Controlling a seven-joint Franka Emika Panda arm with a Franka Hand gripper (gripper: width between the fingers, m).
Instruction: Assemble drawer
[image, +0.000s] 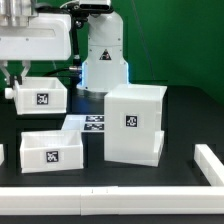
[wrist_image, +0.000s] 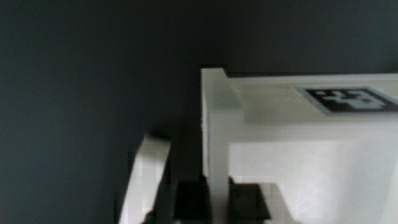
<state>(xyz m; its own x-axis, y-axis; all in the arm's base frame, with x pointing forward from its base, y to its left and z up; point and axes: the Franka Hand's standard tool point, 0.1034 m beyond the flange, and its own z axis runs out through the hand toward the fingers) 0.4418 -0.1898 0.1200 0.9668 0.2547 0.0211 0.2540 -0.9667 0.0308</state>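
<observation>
Both views show the fingers (wrist_image: 187, 200) clamped on the tray (wrist_image: 294, 150) wall; the exterior view adds the casing (image: 135, 120) and the second tray (image: 52, 148), nearer the table's (image: 190, 115) front edge.

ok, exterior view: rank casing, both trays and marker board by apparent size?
1. casing
2. front tray and rear tray: they look about alike, and the front one sits nearer the camera, so they are left unranked
3. marker board, smallest as seen

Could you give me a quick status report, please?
Status: pincer shut on far tray wall. Casing and near tray untouched, standing apart. Nothing in the way.
</observation>
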